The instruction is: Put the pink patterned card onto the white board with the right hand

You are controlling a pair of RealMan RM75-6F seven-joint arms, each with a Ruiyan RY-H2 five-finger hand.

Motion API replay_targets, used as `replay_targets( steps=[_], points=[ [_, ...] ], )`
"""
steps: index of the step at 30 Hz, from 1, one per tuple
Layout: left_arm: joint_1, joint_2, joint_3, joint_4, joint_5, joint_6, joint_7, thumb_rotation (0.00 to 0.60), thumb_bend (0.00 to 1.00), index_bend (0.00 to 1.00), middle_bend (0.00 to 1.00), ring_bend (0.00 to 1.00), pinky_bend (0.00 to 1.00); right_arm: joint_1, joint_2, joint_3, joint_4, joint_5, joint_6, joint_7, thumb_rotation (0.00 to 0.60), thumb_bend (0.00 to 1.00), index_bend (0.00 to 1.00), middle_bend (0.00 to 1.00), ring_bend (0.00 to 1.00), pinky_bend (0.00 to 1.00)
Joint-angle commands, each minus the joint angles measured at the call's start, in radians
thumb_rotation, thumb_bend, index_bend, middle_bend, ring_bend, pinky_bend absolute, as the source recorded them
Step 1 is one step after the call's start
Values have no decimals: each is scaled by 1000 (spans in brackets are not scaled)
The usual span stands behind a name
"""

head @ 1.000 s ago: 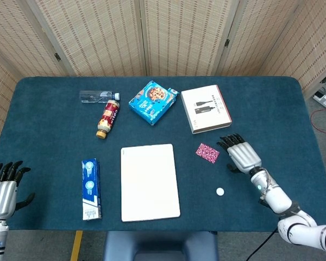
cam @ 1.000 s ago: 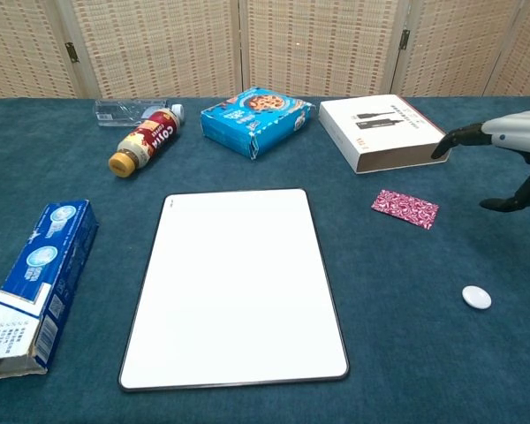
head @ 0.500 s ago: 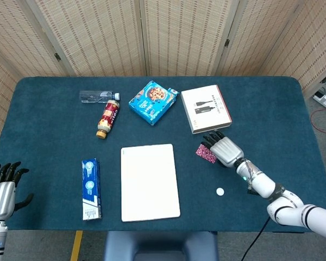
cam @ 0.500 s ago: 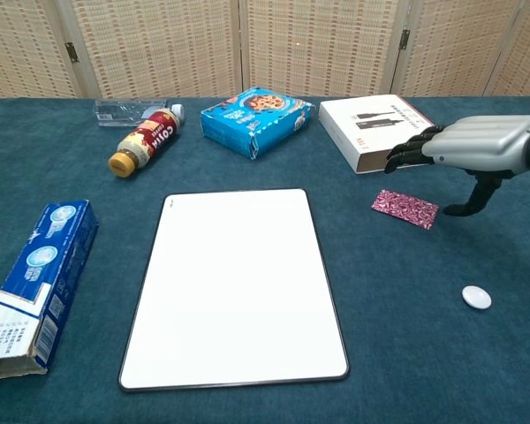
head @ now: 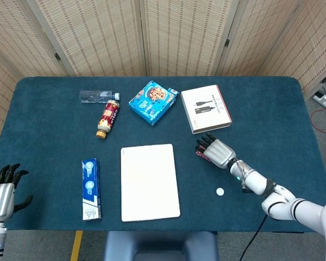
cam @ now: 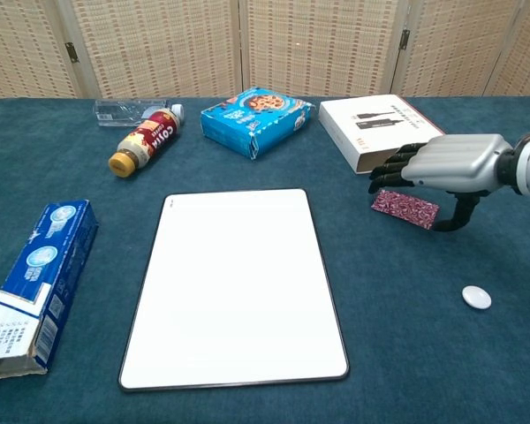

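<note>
The dark fingers (cam: 397, 170) of the right hand (cam: 446, 166) reach out flat and slightly spread over the pink patterned card (cam: 408, 210), hovering just above it in the chest view, with the thumb hanging down past the card's right end; they hold nothing, and whether any fingertip touches the card I cannot tell. From the head view the same hand (head: 217, 152) covers most of the card (head: 201, 155), leaving only a sliver at its left edge. The card lies flat on the blue table (cam: 424, 353), to the right of the white board (cam: 234, 287) and apart from it, just in front of the white box (cam: 380, 131). A small white disc (cam: 476, 297) sits on the cloth nearer the robot, to the right of the card. Behind the board lies a blue snack box (cam: 256, 119), and to its left a brown drink bottle (cam: 144, 140) lies on its side next to a clear bottle (cam: 128, 110). A blue and white carton (cam: 40, 283) lies to the left of the board. Far off at the lower left corner of the head view, the left hand (head: 2, 193) stays above the table's near left corner, fingers up and apart, holding nothing.
</note>
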Motion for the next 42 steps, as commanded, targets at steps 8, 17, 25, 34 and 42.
replay_targets(
  steps=[8, 17, 25, 34, 42],
  points=[
    [7, 0, 1, 5, -8, -2, -7, 600, 264, 300, 161, 122, 0, 17, -5, -16, 17, 13, -20, -27, 600, 319, 104, 71, 0, 0],
    [6, 1, -1, 2, -6, -3, -7, 600, 264, 300, 161, 122, 0, 27, -5, -24, 20, 31, -36, -49, 600, 319, 104, 71, 0, 0],
    [8, 1, 0, -1, -9, -5, -3, 600, 264, 300, 160, 122, 0, 35, 1, -29, 20, 39, -39, -55, 600, 320, 104, 72, 0, 0],
    [12, 4, 0, 0, -9, -3, -14, 600, 264, 300, 161, 122, 0, 43, -8, -35, 21, 49, -49, -71, 600, 321, 104, 71, 0, 0],
    [15, 2, 0, 5, -9, -3, -20, 600, 264, 300, 161, 122, 0, 46, -14, -34, 25, 69, -58, -93, 600, 316, 104, 72, 0, 0]
  ],
)
